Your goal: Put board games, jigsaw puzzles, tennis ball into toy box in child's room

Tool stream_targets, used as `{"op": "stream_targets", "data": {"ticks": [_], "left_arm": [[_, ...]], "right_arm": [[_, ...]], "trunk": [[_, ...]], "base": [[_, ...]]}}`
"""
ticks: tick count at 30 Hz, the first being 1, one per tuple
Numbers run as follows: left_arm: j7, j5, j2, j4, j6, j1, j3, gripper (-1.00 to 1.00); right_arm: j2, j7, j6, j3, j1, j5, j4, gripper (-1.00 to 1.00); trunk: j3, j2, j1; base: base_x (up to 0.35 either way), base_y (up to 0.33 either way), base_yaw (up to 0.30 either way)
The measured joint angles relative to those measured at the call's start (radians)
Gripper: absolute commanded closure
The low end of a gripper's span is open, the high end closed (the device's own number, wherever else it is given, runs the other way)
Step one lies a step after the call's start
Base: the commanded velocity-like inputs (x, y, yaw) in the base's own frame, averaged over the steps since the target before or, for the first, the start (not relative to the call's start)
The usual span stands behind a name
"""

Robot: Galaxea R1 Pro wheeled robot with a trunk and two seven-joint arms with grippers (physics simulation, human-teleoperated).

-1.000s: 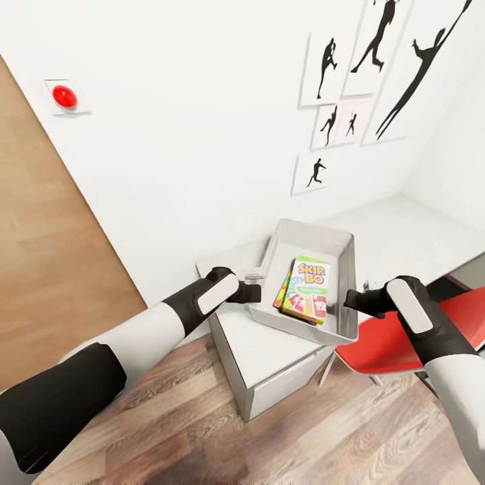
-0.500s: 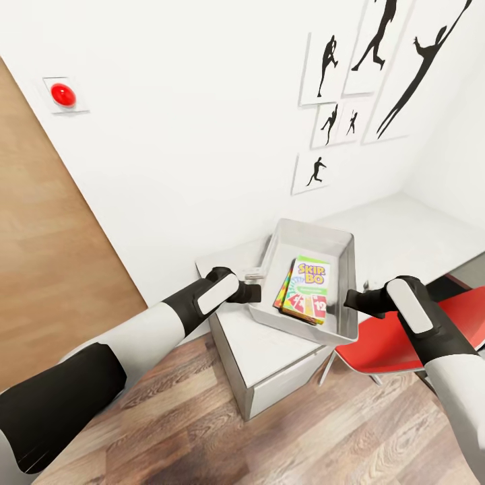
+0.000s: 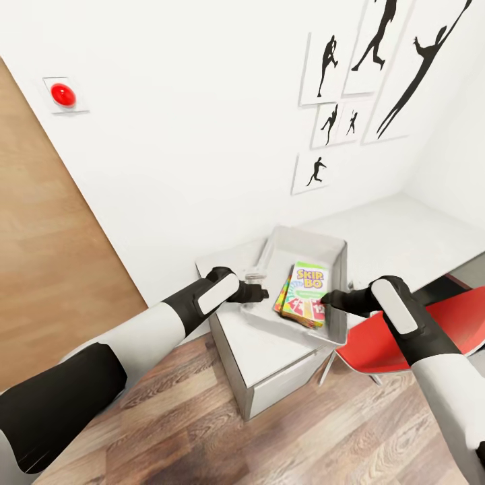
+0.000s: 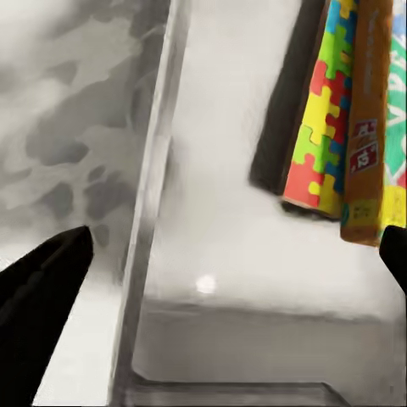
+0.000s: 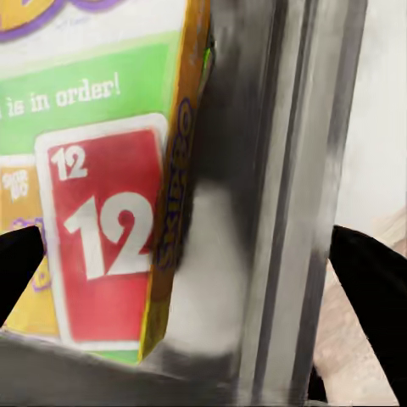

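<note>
From my head camera, the toy box (image 3: 335, 285) sits on the end of the table (image 3: 269, 350), looking tipped, with the SKIP BO game (image 3: 306, 294) lying flat inside on top of a jigsaw box. So I'd say at least part of the job is done; I can't spot the tennis ball or the other games, so no promises there. My left gripper (image 3: 261, 294) is at the box's near-left wall and my right gripper (image 3: 328, 298) at its right rim. Left wrist cam: my fingers (image 4: 42, 288) are spread either side of the thin, opaque grey wall (clamped or not, I can't tell), with the jigsaw puzzle (image 4: 320, 119) bright and straight-edged beside the mottled tabletop. Right wrist cam: glossy printed cardboard, a red "12" card, dark fingertips (image 5: 373, 288) straddling the smooth grey rim, grip again unclear.
</note>
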Motion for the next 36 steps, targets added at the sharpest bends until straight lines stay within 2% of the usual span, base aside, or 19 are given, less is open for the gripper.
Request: {"op": "stream_targets", "data": {"ticks": [18,27,33,36], "left_arm": [[0.0,0.0,0.0,0.0,-0.001,0.001,0.004,-1.0],[-0.002,0.001,0.001,-0.004,0.001,0.0,0.02,-1.0],[-0.003,0.004,0.047,-0.062,0.006,0.0,0.039,-1.0],[-0.003,0.008,0.084,-0.113,0.016,0.0,0.059,-1.0]], "right_arm": [[-0.001,0.0,0.0,-0.001,0.0,-0.001,-0.005,-1.0],[-0.005,0.0,0.0,-0.006,0.001,-0.005,-0.01,-1.0],[-0.007,0.001,0.0,-0.011,0.002,-0.007,-0.029,-1.0],[-0.009,0.001,0.0,-0.012,0.002,-0.009,-0.059,-1.0]], "trunk": [[0.0,0.0,0.0],[0.0,0.0,0.0],[0.0,0.0,0.0],[0.0,0.0,0.0]], "base": [[0.0,0.0,0.0],[0.0,0.0,0.0],[0.0,0.0,0.0],[0.0,0.0,0.0]]}}
